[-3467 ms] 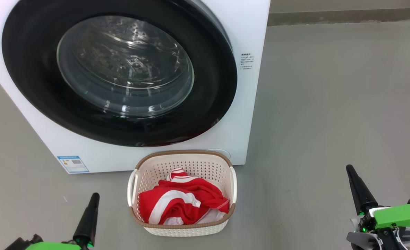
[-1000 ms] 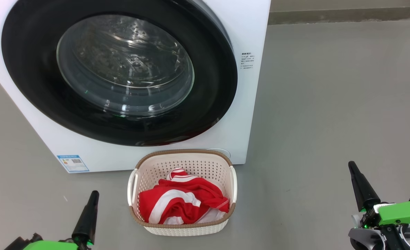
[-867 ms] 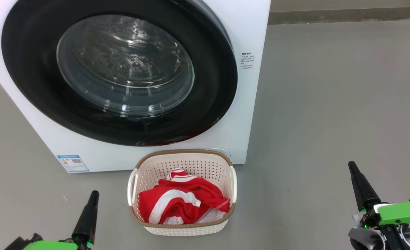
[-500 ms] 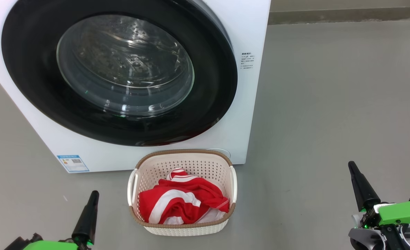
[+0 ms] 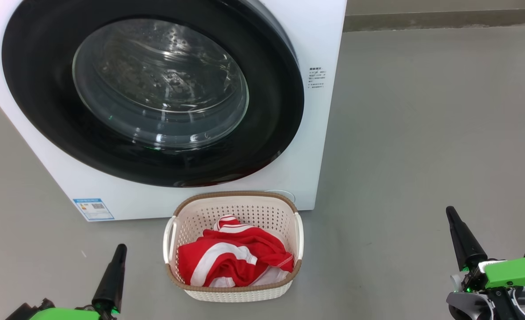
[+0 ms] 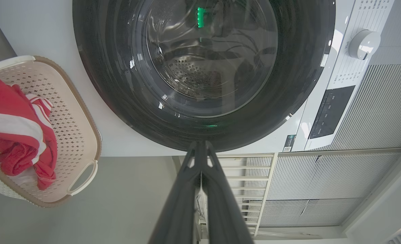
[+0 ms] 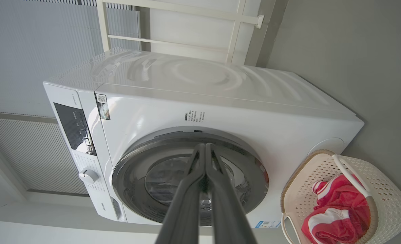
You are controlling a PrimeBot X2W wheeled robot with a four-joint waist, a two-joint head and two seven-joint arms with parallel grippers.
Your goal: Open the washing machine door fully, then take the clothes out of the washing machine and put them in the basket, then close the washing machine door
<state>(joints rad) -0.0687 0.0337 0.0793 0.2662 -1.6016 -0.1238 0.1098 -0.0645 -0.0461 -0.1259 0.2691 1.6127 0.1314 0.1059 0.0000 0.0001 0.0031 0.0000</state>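
Observation:
The white washing machine [image 5: 316, 133] stands ahead with its round black-rimmed door [image 5: 262, 146] closed flat against the front; the steel drum behind the glass looks bare. The red clothes [image 5: 231, 262] with white stripes lie in the cream basket [image 5: 233, 198] on the floor just in front of the machine. My left gripper [image 5: 121, 247] is shut, low at the left of the basket, holding nothing. My right gripper [image 5: 449, 210] is shut and empty, well off to the basket's right. In the wrist views, the left fingertips [image 6: 200, 144] and the right fingertips [image 7: 204, 145] meet.
Grey floor [image 5: 422, 133] stretches to the right of the machine up to a wall base. A blue label [image 5: 93, 209] sits on the machine's lower left front. A control panel with a knob [image 7: 88, 176] tops the machine, and pale slatted panels [image 6: 373, 118] stand behind it.
Over the last second nothing has moved. Since the oldest frame the right gripper has shifted slightly up and right, and the left gripper has stayed about where it was.

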